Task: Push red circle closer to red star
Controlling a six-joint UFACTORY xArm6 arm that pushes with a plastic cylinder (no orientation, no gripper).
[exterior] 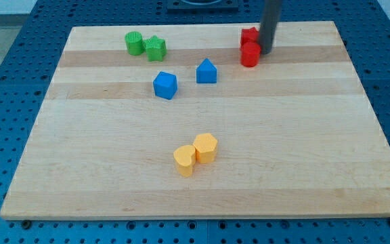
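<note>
The red circle (250,55) sits near the view's top right on the wooden board (202,183). The red star (249,36) is directly above it, touching or nearly touching it. My tip (265,50) is at the right side of the two red blocks, close against them, beside the seam where they meet. The dark rod rises from there out of the view's top.
A green circle (135,43) and a green star (156,48) stand together at the top left. A blue cube (165,85) and a blue house-shaped block (206,71) are near the middle top. Two yellow blocks (185,160) (206,147) touch at the lower middle.
</note>
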